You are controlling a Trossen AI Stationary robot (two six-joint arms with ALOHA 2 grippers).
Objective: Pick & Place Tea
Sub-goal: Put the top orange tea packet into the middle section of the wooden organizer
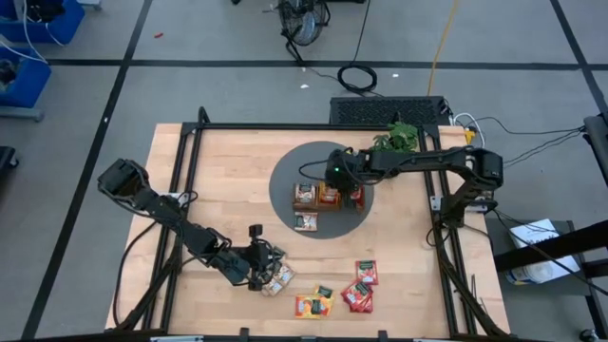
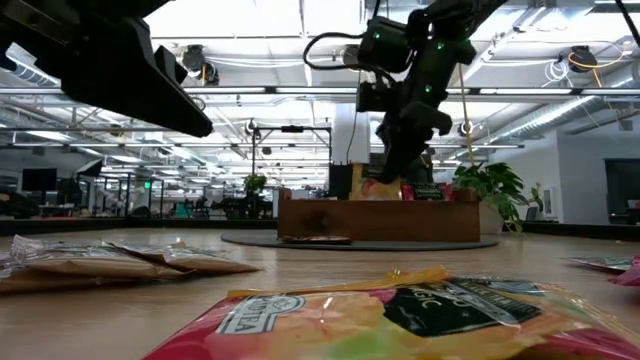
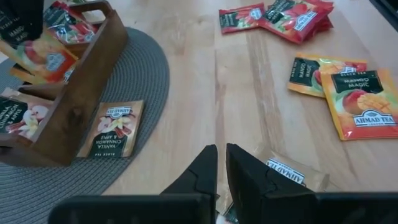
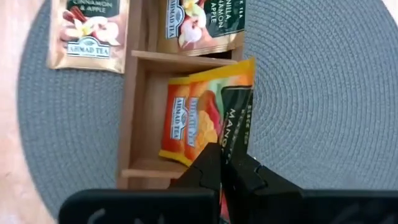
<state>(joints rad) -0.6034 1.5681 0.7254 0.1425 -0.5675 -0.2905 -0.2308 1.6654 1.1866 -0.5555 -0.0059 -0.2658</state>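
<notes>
Your right hand [image 4: 221, 163] pinched an orange-yellow sachet [image 4: 205, 115] above the tray [image 4: 138, 99]'s middle compartment; your left hand [image 3: 221, 163], nearly pressed together, hovered over a beige sachet [image 3: 289, 173] on the worktop [image 3: 249, 87].

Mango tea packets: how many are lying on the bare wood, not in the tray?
2. The first mango packet lies beside the second mango packet, edges overlapping, near the red packets. Another could hide underneath.

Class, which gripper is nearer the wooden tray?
Right. The right gripper is over the wooden tray, holding a mango sachet; the left gripper is apart, near the table's front.
</notes>
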